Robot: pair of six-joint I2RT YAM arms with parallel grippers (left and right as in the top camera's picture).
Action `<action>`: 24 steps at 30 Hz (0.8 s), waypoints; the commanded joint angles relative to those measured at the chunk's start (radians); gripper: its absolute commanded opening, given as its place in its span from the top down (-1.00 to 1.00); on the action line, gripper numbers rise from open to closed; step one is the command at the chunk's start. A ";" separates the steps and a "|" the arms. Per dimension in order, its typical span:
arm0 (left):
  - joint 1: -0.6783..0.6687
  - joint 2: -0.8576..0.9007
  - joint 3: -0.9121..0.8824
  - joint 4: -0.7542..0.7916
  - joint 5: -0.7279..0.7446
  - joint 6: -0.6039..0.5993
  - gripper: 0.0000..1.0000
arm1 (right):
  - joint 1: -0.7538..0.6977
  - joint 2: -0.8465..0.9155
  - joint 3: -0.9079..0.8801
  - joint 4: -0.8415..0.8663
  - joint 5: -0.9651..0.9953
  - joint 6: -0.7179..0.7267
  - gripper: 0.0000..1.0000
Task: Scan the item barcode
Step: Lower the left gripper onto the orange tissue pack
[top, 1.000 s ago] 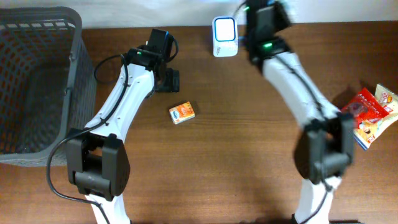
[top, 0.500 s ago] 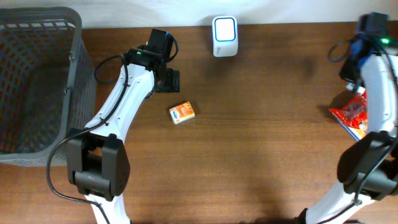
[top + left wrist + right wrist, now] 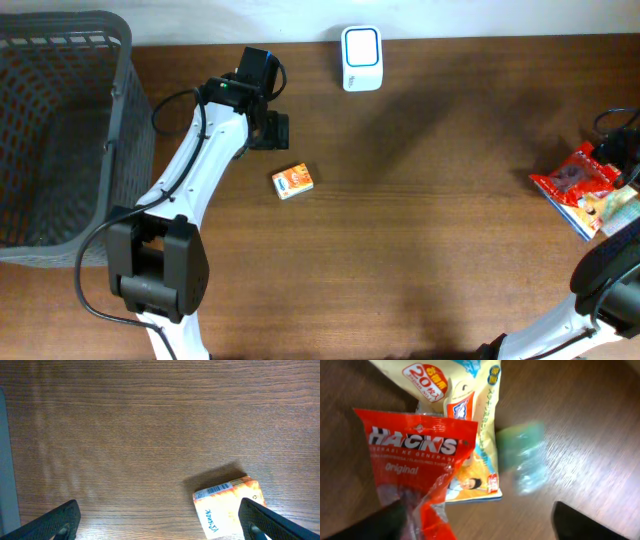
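Progress on the scan: judged as already done for the green packet just released at the right.

The white rectangular barcode scanner is being shown standing alone at the far edge of the brown wooden table, with nothing presented to it.

The small orange cardboard box is being left flat on the table, left of centre and well apart from the scanner. Its barcode is being shown on the side face in the left wrist view. The left gripper is being held above it with the jaws wide. The box is lying just inside the right-hand finger and is not being gripped.

At the right edge, the red plastic HACKS sweet bag is being seen resting on a pale yellow printed pouch. The right gripper is being held over them, jaws wide apart and closed on nothing.

A dark grey mesh basket is being kept at the left edge.

Outstanding: another item is to be picked up, carried to the scanner, and its barcode presented.
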 commanded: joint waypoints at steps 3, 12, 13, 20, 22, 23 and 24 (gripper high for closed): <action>0.002 -0.011 0.001 -0.017 0.083 -0.010 -0.98 | 0.006 -0.043 -0.003 -0.010 -0.023 0.014 -0.97; 0.002 -0.011 0.000 -0.043 0.213 0.046 -0.99 | 0.006 -0.288 -0.003 -0.002 -0.173 0.014 -0.97; 0.002 -0.011 0.000 -0.045 0.233 0.060 -0.99 | 0.007 -0.316 -0.003 -0.003 -0.208 0.014 -0.97; 0.002 -0.011 0.000 -0.106 0.235 0.063 -0.99 | 0.007 -0.448 -0.005 -0.141 -0.624 0.014 -0.97; 0.002 -0.011 -0.001 -0.123 0.235 0.067 -1.00 | 0.020 -0.443 -0.016 -0.174 -0.672 0.014 -0.97; 0.001 -0.011 -0.005 -0.129 0.235 0.067 -0.86 | 0.031 -0.443 -0.025 -0.185 -0.683 0.014 -0.97; -0.002 -0.011 -0.012 -0.128 0.238 0.067 -0.72 | 0.047 -0.441 -0.035 -0.192 -0.692 0.014 -0.97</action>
